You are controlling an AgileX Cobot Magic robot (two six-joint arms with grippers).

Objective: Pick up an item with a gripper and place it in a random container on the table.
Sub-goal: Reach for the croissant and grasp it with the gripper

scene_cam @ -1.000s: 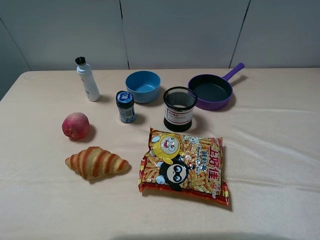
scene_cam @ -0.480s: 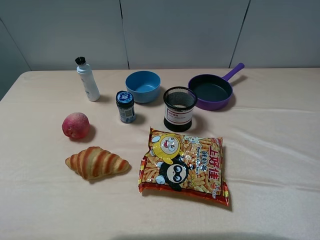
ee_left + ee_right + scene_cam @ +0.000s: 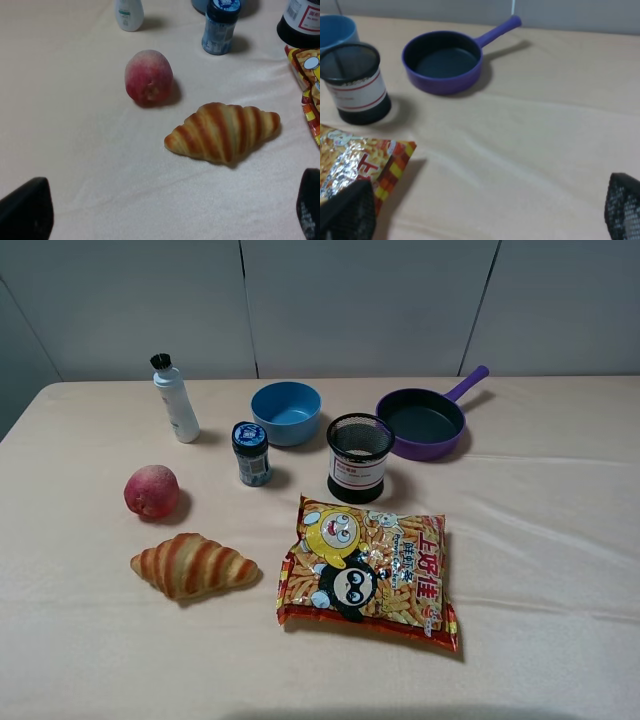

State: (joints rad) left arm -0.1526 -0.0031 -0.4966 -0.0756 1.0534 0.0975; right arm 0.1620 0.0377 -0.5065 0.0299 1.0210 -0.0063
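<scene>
Our left gripper (image 3: pixel 167 215) hangs with jaws spread wide, bare cloth of the table (image 3: pixel 75 150) between it and the croissant (image 3: pixel 222 132), which lies near the peach (image 3: pixel 149 77), one tip just short of the snack bag (image 3: pixel 307 100). Our right gripper (image 3: pixel 485 210) is likewise released, open cloth running from it to the purple pan (image 3: pixel 445 62) beside the mesh cup (image 3: pixel 355 82).
</scene>
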